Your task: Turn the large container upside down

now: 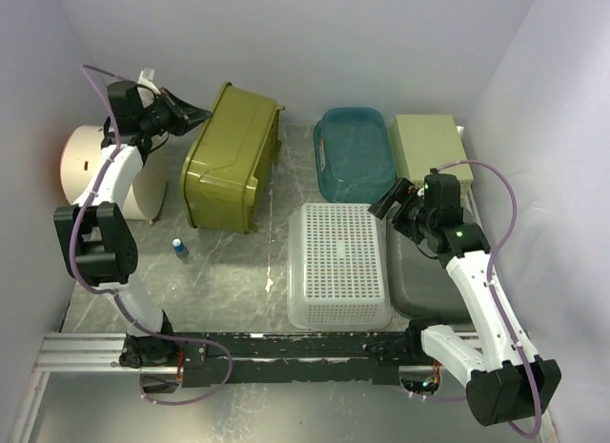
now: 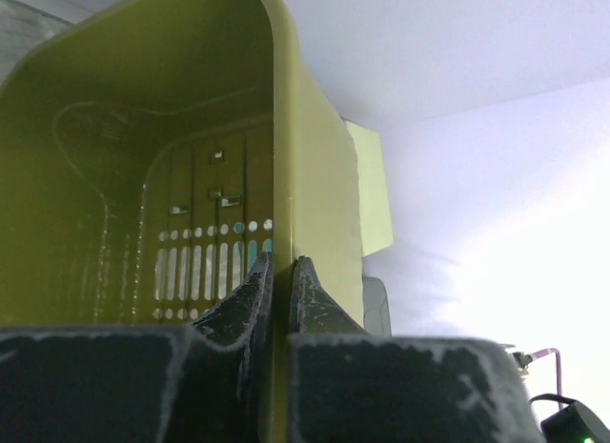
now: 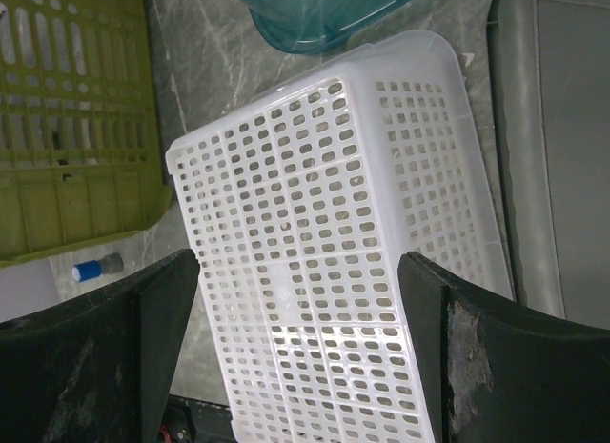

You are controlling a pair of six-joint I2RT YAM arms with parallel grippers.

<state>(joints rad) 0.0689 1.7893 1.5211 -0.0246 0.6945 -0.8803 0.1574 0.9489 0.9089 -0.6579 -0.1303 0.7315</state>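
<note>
- Far left: white roll (image 1: 81, 162) on the counter (image 1: 233, 271), close against the side wall
- Left arm (image 1: 112, 181) reaching up and back toward the rear left corner
- Left jaws clenched on the rim wall of the large container (image 1: 232, 157), one fingertip (image 2: 250, 295) inside the wall, the other outside
- Large container: olive green, at the left rear of the counter, tipped onto its side, opening turned to the left, slotted inside showing in the left wrist view
- Just in front of it, apart from it: small blue-capped bottle (image 1: 178, 245) on the counter
- Middle, toward the near edge: white perforated basket (image 1: 340, 262), resting upside down
- Behind the basket: teal tub (image 1: 355, 150)
- Right of the tub, at the right rear: pale green box (image 1: 429, 146)
- Just right of the basket: grey tray (image 1: 424, 286), partly hidden under the right arm (image 1: 481, 276)
- Right jaws released, fingers (image 3: 162, 348) spread wide, hovering over the basket's far right corner, holding nothing
</note>
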